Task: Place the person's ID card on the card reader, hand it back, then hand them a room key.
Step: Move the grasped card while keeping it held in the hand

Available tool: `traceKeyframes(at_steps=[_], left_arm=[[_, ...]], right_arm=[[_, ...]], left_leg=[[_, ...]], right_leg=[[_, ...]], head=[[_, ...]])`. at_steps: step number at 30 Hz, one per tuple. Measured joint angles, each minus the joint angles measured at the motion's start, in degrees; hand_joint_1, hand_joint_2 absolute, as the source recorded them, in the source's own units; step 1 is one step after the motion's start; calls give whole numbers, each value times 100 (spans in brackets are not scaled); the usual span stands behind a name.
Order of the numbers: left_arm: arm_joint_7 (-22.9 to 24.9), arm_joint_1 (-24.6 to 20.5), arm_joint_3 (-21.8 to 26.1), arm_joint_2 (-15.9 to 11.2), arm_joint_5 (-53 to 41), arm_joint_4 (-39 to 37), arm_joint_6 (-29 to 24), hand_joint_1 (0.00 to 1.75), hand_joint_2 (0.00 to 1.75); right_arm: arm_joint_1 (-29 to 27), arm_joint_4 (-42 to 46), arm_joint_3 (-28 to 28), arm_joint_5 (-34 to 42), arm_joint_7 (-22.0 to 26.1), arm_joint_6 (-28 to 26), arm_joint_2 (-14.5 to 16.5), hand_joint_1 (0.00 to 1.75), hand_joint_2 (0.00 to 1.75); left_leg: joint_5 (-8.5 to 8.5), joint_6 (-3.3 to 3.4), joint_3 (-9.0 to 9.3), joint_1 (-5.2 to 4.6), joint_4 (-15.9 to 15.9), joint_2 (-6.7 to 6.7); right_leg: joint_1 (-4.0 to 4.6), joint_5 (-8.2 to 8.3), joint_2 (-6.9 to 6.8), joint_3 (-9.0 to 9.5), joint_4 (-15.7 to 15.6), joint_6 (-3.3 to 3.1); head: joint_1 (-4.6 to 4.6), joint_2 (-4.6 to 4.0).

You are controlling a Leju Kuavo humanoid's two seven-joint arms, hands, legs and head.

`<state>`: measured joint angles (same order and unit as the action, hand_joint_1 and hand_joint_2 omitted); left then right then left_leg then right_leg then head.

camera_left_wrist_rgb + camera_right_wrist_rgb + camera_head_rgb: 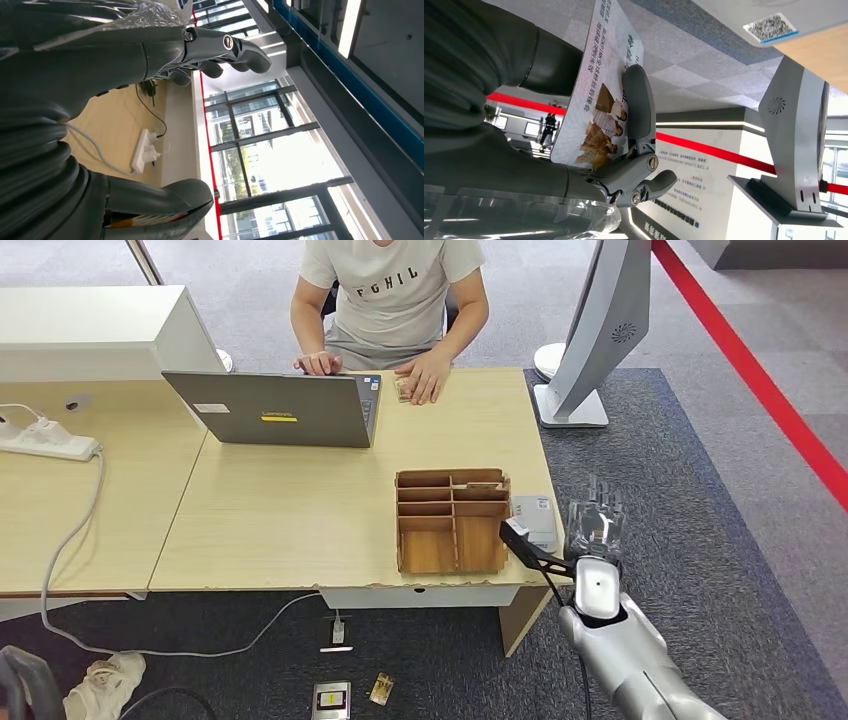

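1. Pinched between my right hand's (574, 150) thumb and fingers (639, 107): the white printed ID card (599, 95).
2. That hand (596, 525) hovers just beside the grey flat card reader (535, 517).
3. My left hand (150, 50) holds nothing, fingers extended.

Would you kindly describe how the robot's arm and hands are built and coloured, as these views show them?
The right arm is silver metal with a white oval wrist plate bearing a dark dot; a thin black cable runs beside it. The right robot hand has dark, translucent-looking fingers. Close up, the right wrist view shows a grey ribbed cover, grey fingers with silver screws, and clear plastic wrap. The left robot hand matches.
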<state>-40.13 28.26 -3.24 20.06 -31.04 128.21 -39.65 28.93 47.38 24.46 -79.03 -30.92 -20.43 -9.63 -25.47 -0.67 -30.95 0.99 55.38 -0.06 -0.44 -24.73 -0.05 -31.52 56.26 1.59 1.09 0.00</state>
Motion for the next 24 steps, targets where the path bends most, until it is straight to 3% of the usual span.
traceKeyframes(at_steps=[12,18,24], left_arm=[[0,-22,52,-2,234,0,0,0,175],[0,-133,96,-11,811,2,0,0,175],[0,-166,158,-11,950,33,0,0,175]], right_arm=[[55,381,3,-74,22,-193,-70,175,175],[787,1418,5,173,213,323,-12,175,175],[931,1958,9,724,357,-72,241,175,175]], left_leg=[[1,0,-9,-5,0,1],[4,-1,5,-11,0,5],[5,-2,3,-10,0,-2]], right_leg=[[0,1,0,-1,7,0],[-14,0,-2,-2,16,1],[-10,-2,-7,-1,17,-1]], head=[[1,0],[1,0],[0,0]])
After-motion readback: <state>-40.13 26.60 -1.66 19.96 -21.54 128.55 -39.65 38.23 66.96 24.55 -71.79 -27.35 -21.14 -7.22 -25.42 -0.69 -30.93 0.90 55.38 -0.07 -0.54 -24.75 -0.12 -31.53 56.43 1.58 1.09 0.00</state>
